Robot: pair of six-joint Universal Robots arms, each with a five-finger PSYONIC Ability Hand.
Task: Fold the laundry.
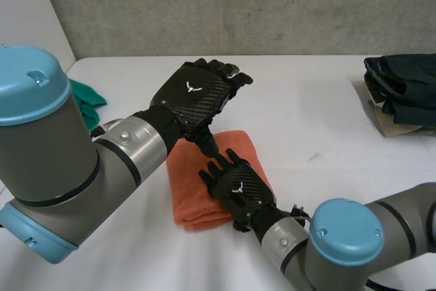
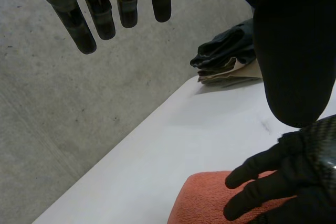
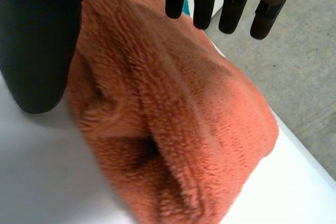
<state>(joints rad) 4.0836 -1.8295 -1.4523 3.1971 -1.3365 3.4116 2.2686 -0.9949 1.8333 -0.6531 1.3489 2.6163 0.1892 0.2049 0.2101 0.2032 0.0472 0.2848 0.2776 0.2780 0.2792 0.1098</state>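
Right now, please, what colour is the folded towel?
The towel is orange, best seen in the right wrist view.

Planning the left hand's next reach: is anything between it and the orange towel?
Partly: the right hand lies over the middle of the towel, just below the left hand. The far edge of the towel is bare, with nothing visible between it and the left hand.
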